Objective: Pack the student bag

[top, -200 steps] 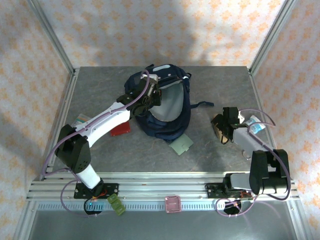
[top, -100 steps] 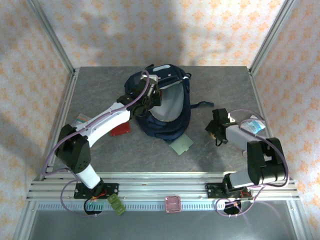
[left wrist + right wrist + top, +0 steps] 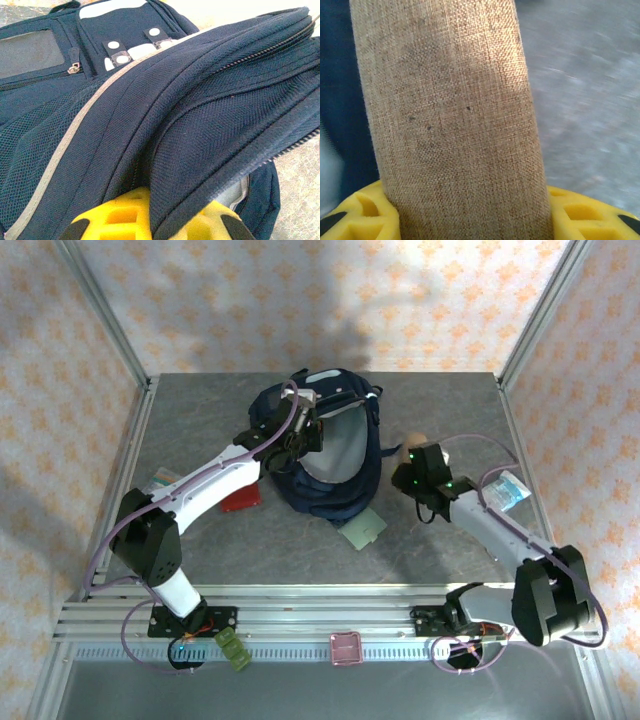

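Clamping student bag (image 3: 150, 100) fabric, left gripper (image 3: 152, 227) is half buried; right gripper (image 3: 410, 464) grips a cropped burlap roll (image 3: 450, 115).

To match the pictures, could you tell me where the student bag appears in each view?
Top external: the student bag lies mid-table, left gripper shut on its rim.
Left wrist: bag close up.
Right wrist: navy strip left of the burlap roll.
Shared landmark: navy fabric.
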Tool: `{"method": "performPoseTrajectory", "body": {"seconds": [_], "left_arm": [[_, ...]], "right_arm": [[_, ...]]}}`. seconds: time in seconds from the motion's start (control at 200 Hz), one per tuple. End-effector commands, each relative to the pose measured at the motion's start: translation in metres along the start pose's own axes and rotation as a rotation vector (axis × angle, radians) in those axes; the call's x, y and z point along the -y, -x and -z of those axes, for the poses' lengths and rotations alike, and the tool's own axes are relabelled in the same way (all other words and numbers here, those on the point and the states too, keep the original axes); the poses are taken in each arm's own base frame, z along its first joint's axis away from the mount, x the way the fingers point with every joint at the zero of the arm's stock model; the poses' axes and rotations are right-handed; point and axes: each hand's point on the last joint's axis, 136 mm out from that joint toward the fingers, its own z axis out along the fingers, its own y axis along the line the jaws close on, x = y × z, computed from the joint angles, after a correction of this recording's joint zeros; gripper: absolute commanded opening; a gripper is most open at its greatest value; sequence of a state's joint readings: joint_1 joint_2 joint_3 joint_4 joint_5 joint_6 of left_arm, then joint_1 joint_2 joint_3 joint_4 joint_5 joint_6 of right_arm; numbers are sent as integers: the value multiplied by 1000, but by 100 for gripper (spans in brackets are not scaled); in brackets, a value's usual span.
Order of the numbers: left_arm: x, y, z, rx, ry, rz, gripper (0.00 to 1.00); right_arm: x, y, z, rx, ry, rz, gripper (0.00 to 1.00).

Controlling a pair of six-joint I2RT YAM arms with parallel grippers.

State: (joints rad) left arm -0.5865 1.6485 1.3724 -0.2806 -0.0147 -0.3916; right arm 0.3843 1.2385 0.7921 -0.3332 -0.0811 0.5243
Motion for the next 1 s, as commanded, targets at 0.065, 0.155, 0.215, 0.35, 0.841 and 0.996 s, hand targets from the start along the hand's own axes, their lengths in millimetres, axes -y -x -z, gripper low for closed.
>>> {"method": "performPoseTrajectory", "body": {"seconds": [0.065,0.155,0.215,0.35,0.841,0.996], "left_arm": [[25,77,42,222,-104,55,0],[27,82,47,233,-113,54,0],[28,86,52,243,-117,54,0],[28,91,60,259,-120,49,0],[25,75,54,224,-126,53,0],[27,72,50,215,-136,53,0]], "right_arm": [[-88,-13,8,-47,267,168,36],[-119,-28,-9,-95,305,244,36],[-135,-31,-22,-124,321,265,37],[-163,-24,-55,-149,319,295,39],[-173,6,-99,-78,187,255,72],[-162,2,-65,-51,221,225,77]]}}
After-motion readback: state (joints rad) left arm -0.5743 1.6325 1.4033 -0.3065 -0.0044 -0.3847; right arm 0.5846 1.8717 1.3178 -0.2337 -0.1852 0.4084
